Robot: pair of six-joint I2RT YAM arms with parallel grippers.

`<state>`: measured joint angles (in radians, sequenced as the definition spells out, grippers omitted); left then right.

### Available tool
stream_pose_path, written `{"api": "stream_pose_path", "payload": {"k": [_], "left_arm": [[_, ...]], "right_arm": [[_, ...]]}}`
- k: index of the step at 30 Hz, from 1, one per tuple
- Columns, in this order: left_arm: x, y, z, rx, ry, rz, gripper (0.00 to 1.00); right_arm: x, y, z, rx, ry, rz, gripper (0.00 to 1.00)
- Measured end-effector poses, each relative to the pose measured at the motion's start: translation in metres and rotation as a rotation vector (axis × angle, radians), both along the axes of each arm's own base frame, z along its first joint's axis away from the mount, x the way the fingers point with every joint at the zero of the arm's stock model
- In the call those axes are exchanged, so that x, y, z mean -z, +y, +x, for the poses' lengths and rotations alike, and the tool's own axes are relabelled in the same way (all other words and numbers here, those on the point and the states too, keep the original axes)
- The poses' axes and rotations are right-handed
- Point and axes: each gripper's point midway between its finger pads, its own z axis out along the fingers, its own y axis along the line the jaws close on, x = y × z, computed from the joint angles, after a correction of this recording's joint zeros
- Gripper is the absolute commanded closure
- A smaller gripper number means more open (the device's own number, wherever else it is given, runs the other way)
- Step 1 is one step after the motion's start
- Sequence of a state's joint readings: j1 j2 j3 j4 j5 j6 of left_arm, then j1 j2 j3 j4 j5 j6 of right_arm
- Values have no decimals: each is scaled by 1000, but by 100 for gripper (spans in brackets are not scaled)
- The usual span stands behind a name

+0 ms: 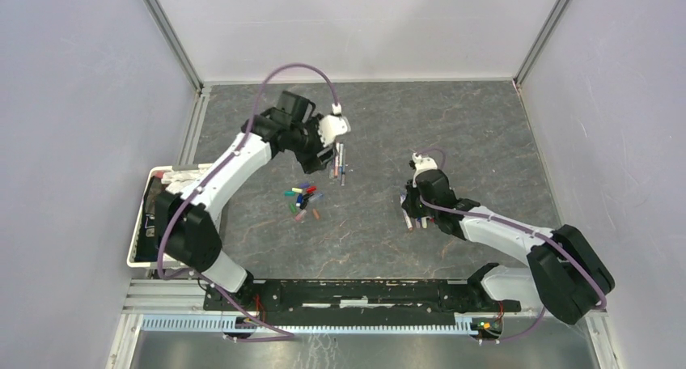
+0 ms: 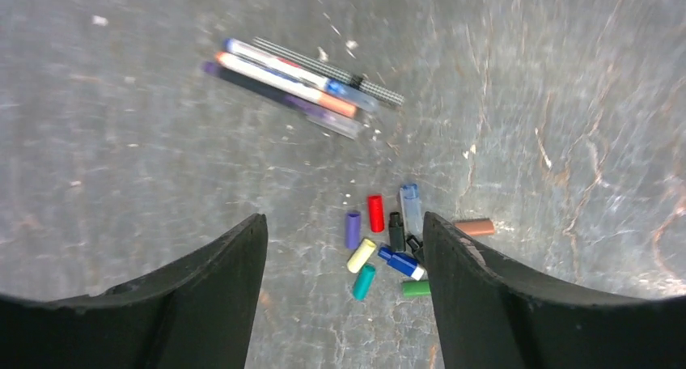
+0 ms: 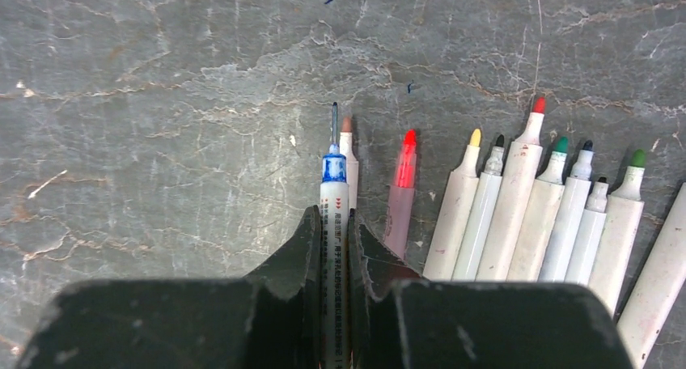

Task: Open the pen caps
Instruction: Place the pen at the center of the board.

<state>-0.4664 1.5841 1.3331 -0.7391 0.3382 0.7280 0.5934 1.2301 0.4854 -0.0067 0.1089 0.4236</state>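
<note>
**Operator:** Where are the pen caps?

**Spotter:** Your pen caps [image 2: 395,233] lie loose in a small heap mid-worktop [image 1: 485,126]. They are short, smooth plastic cylinders in red, purple, yellow, teal, blue, green and black, with one clear and a brown one slightly apart. Your left gripper [image 2: 344,223] hangs over them, its curved black jaws spread with nothing between.

**Operator:** And around them?

**Spotter:** A bundle of thin pens [image 2: 295,86] lies side by side beyond the heap, apart from it. The worktop is grey and veined like stone (scuffed, too). Only your right wrist view shows the row of white-barrelled markers [image 3: 518,199], bare coloured tips, shoulder to shoulder. There your right gripper [image 3: 333,217] pinches a blue-collared pen [image 3: 333,171] with a needle tip. From above, a white tray [image 1: 133,252] sits at the left edge.
</note>
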Motion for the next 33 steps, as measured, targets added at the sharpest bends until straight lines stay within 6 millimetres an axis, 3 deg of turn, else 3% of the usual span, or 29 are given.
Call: {"api": "stream_pose_path", "payload": {"k": [3, 6, 14, 19, 28, 33], "left_arm": [[-48, 0, 8, -48, -49, -57, 21], [-68, 6, 6, -80, -56, -77, 20], [-51, 22, -17, -113, 28, -46, 20], [-45, 27, -21, -123, 56, -37, 20], [-43, 32, -21, -138, 65, -36, 19], [-43, 33, -24, -139, 65, -37, 19]], "right_arm": [[7, -3, 1, 6, 13, -27, 96], [11, -5, 3, 15, 13, -43, 96], [2, -3, 11, 37, -30, -25, 95], [-9, -2, 19, 59, -68, -23, 94], [4, -11, 22, 93, -53, -80, 66], [7, -11, 22, 94, -47, -82, 61]]}}
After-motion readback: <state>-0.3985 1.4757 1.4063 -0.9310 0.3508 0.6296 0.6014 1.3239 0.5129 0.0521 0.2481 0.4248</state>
